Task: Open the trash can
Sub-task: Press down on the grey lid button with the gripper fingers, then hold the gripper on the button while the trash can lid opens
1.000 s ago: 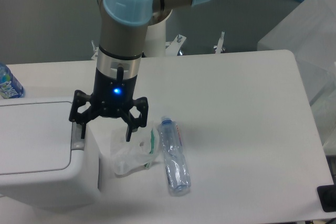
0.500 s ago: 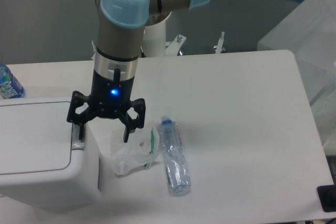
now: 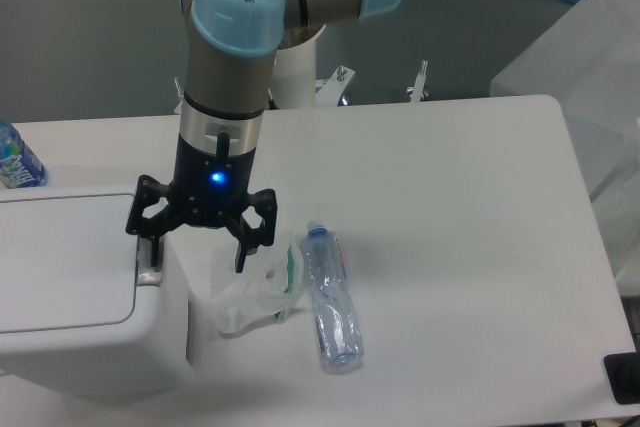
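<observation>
The trash can (image 3: 80,297) is a large boxy white bin at the lower left, its flat lid (image 3: 60,257) lying closed. A small grey push tab (image 3: 147,269) sits at the lid's right edge. My gripper (image 3: 197,253) points down over the bin's right end, fingers spread wide. The left finger (image 3: 152,247) stands on or just above the tab; the right finger (image 3: 242,252) hangs beside the bin's right wall. It holds nothing.
A crumpled clear plastic bag (image 3: 258,292) and a clear water bottle (image 3: 330,297) lie on the white table (image 3: 450,247) right of the bin. A blue-labelled bottle (image 3: 15,159) stands at the far left edge. A translucent box (image 3: 590,57) is at the right.
The gripper shifted slightly left over the bin's right end between one second and half a second ago, and has held still since. The lid has not moved.
</observation>
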